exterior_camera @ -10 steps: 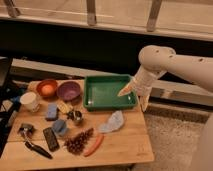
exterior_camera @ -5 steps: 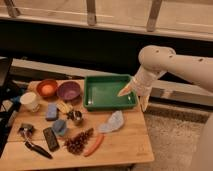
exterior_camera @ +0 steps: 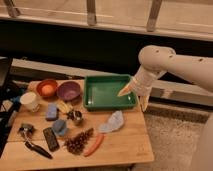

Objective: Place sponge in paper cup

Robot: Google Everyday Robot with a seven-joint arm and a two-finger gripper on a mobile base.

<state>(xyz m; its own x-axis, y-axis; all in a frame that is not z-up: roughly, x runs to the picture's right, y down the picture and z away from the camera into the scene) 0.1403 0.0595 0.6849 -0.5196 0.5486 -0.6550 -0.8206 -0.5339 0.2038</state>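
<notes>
A white paper cup (exterior_camera: 31,101) stands upright near the table's left edge. A blue-purple rectangular sponge (exterior_camera: 51,111) lies flat on the wood just to its right, apart from it. My gripper (exterior_camera: 134,97) hangs at the right edge of the green tray (exterior_camera: 109,104), far right of both. Its fingers are spread and hold nothing.
An orange bowl (exterior_camera: 47,88) and a purple bowl (exterior_camera: 69,91) sit behind the sponge. A yellow piece (exterior_camera: 64,106), a metal cup (exterior_camera: 76,117), a blue object (exterior_camera: 60,127), a black remote (exterior_camera: 51,139), a bunch of dark red grapes, a red-orange stick (exterior_camera: 93,145) and a pale cloth (exterior_camera: 113,122) crowd the wooden table (exterior_camera: 130,145).
</notes>
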